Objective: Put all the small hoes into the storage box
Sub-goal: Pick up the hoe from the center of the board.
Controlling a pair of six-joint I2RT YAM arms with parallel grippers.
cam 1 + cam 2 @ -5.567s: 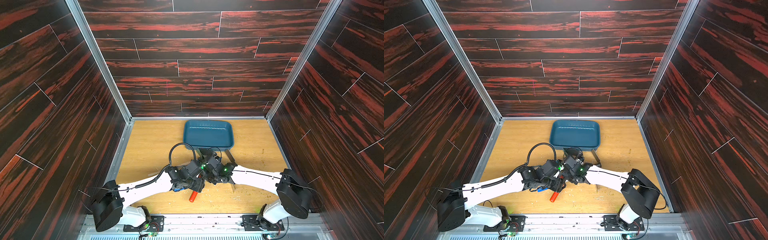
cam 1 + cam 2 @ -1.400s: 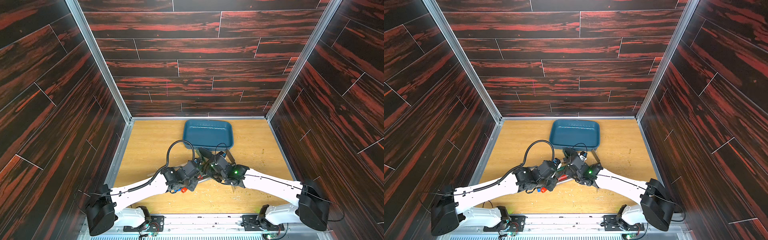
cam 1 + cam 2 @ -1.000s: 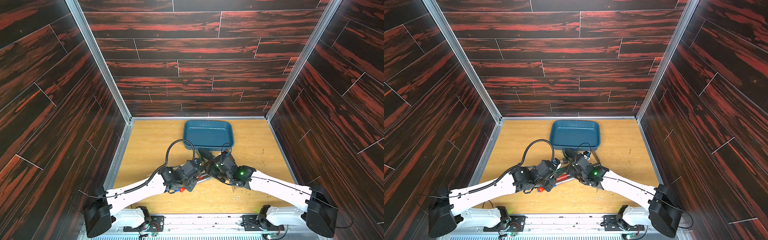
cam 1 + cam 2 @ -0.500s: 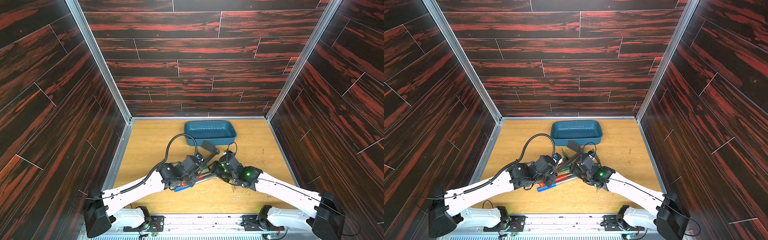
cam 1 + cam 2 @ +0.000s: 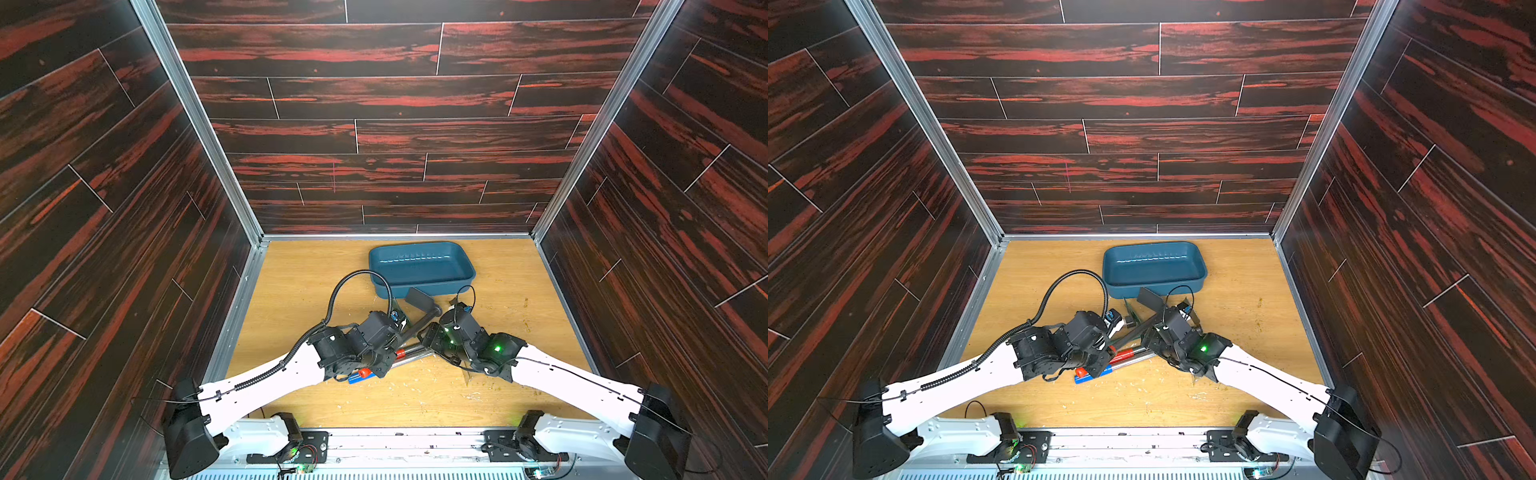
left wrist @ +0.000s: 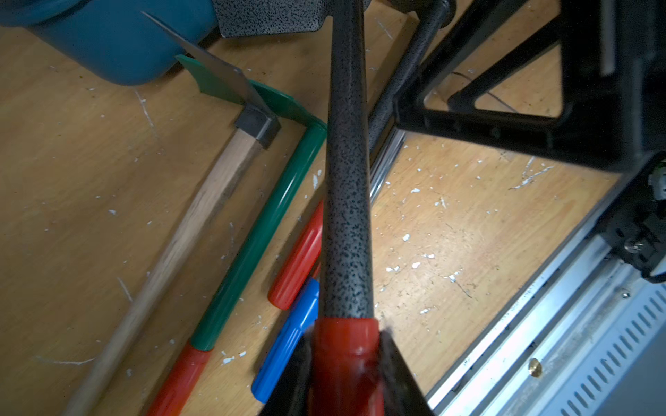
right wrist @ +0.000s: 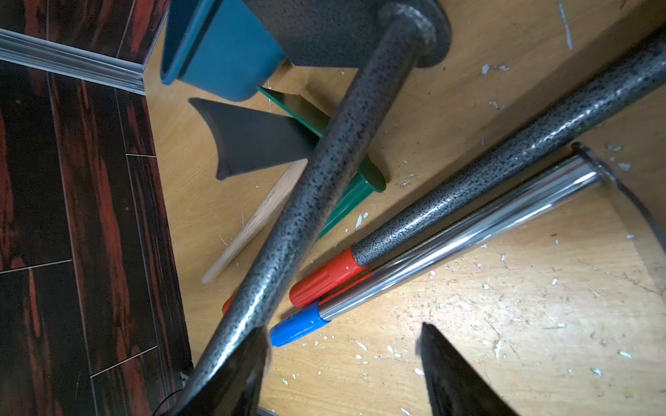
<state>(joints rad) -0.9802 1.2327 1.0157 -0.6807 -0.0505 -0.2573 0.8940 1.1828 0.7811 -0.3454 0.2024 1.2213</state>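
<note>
- My left gripper point(image 6: 344, 345) has its jaws pinched on the red grip of the small hoe point(image 5: 422, 322); the speckled grey shaft runs from there toward the far right, crossing over the other tools
- The hoe's flat dark head point(image 5: 417, 297) sits up against the near wall of the storage box point(image 5: 449, 289), outside it; I cannot tell whether the two touch
- The box stands at the far middle of the table point(image 5: 299, 291), in both top views; I see only its teal floor inside
- My right gripper point(image 7: 346, 335) has its jaws spread wide, with bare table between them; the small hoe's shaft passes close by one finger
- Lying on the table between my arms: a wooden-handled hoe point(image 6: 201, 205); a green hoe point(image 6: 259, 234) with a red grip; a second speckled hoe point(image 7: 486, 180); a chrome hoe point(image 7: 468, 230) with a blue grip
</note>
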